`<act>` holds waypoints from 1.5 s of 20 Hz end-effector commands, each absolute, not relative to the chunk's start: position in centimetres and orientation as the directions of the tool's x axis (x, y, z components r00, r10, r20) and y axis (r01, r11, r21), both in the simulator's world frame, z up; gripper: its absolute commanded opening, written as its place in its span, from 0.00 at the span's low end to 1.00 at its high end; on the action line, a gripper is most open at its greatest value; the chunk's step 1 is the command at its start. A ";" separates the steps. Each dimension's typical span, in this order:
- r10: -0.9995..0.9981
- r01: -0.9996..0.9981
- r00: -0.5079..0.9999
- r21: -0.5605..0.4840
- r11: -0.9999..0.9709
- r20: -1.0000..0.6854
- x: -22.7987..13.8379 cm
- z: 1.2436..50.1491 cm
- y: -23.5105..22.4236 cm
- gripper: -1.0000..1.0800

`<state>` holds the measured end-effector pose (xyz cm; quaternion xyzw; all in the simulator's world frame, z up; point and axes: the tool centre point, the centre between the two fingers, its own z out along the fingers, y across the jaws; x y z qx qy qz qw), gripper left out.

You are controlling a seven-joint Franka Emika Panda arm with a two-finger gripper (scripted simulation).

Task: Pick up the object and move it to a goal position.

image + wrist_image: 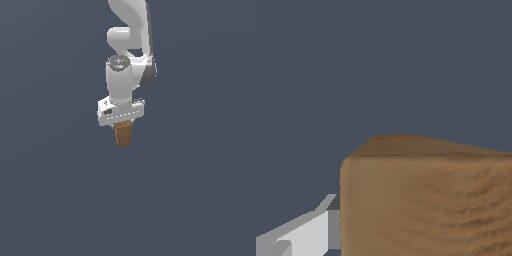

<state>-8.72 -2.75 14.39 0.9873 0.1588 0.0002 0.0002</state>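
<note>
Hanging straight down from the white arm [131, 30], the gripper [121, 121] has the wooden block [123, 133] directly beneath its pale, wide body, and the block's upper end disappears up under that body. From where I stand it looks clamped there: the block sits in mid-frame against the plain slate-grey backdrop [50, 175] with nothing under it that I can see, and it hangs nearly upright, its lower end leaning a touch toward the exterior view's right. The block is clearly narrower than the gripper above it and sits about centred under it.

The fingers themselves I cannot make out in the exterior view, since the block and the gripper body cover them. In the wrist view the block [426, 200] fills much of the picture, very close to the camera, its tan grain and one darker end face plain to see. Right against one of its side faces is a light grey finger [316, 232], touching the wood as far as I can tell. The opposite finger is out of sight.
</note>
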 end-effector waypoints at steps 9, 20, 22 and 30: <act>0.305 0.305 0.952 0.019 -0.952 0.034 -7.9 15.0 -2.4 0.00; 0.267 0.250 0.942 0.107 -0.962 0.203 -4.4 18.7 -0.8 0.00; 0.260 0.236 0.936 0.124 -0.964 0.239 -3.7 19.5 -0.4 0.00; 0.238 0.182 0.901 0.182 -0.966 0.363 -1.6 22.7 0.8 0.00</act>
